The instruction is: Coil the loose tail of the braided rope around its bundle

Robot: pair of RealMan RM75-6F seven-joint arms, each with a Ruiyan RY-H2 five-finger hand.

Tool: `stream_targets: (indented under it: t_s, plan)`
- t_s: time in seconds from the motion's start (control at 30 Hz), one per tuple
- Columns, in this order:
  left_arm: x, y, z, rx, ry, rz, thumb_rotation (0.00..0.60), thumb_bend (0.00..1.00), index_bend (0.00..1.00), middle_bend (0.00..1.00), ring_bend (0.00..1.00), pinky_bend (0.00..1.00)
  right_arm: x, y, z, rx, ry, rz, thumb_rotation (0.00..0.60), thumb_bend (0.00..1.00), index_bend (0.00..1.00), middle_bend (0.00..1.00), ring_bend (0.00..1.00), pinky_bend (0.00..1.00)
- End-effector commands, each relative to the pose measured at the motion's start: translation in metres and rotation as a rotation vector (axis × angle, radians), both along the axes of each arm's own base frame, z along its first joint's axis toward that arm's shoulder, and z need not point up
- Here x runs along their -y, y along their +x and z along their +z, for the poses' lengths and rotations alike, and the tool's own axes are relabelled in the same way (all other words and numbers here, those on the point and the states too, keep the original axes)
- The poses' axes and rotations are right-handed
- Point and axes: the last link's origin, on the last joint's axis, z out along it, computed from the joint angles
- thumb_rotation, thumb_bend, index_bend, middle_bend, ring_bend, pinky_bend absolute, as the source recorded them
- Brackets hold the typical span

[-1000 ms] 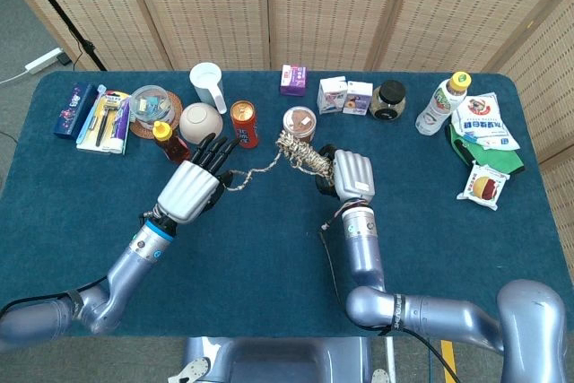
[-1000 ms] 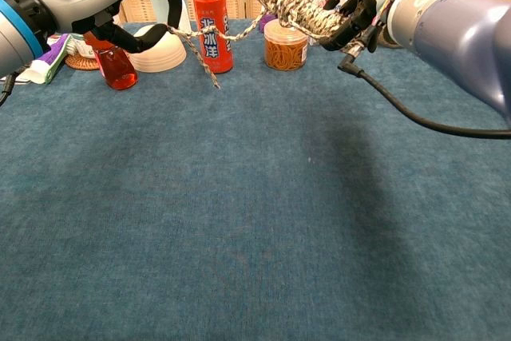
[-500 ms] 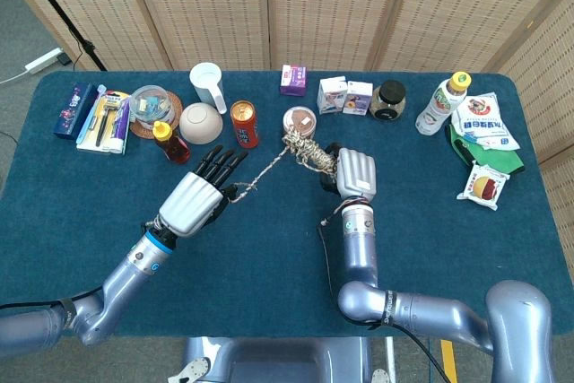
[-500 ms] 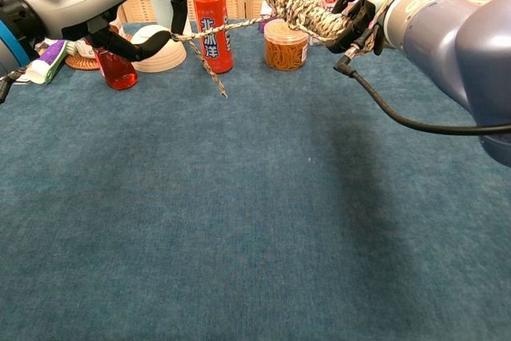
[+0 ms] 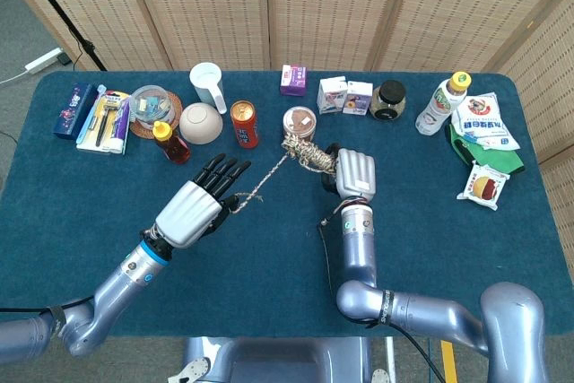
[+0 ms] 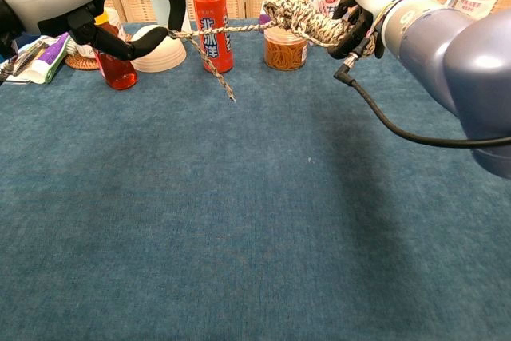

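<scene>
We are gripping the mottled braided rope bundle (image 5: 309, 155) in our right hand (image 5: 353, 173) while our left hand (image 5: 195, 210) is pinching its taut loose tail (image 5: 266, 175), which needs wrapping around next.

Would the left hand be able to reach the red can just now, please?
Probably not freely: the left hand is pinching the rope tail, stretched taut to the bundle. The red can stands close, unobstructed.
</scene>
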Motion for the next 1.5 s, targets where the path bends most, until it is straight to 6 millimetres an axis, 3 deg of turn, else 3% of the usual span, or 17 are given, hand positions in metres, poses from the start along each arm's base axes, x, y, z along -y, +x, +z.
stream_targets:
  t_s: [0.03,0.33,0.97,1.5]
  plan:
    - [0.006,0.001,0.002,0.001,-0.010,-0.012,0.600,0.49,0.76,0.00,0.00,0.00,0.001,0.001,-0.001,-0.004,-0.004,-0.003,0.600,0.56,0.69,0.60,0.42,0.66]
    - [0.012,0.007,0.009,0.029,-0.031,-0.019,0.600,0.49,0.76,0.00,0.00,0.00,0.001,-0.001,-0.004,-0.047,-0.006,0.006,0.600,0.56,0.69,0.60,0.42,0.65]
    - [-0.003,0.057,-0.004,0.188,-0.144,0.100,0.600,0.49,0.76,0.00,0.00,0.00,-0.017,-0.001,-0.025,-0.217,0.041,0.124,0.600,0.56,0.69,0.60,0.42,0.66]
    - [-0.024,0.086,-0.008,0.289,-0.136,0.184,0.600,0.49,0.76,0.00,0.00,0.00,-0.046,0.010,-0.032,-0.189,0.170,0.258,0.600,0.56,0.69,0.60,0.42,0.66]
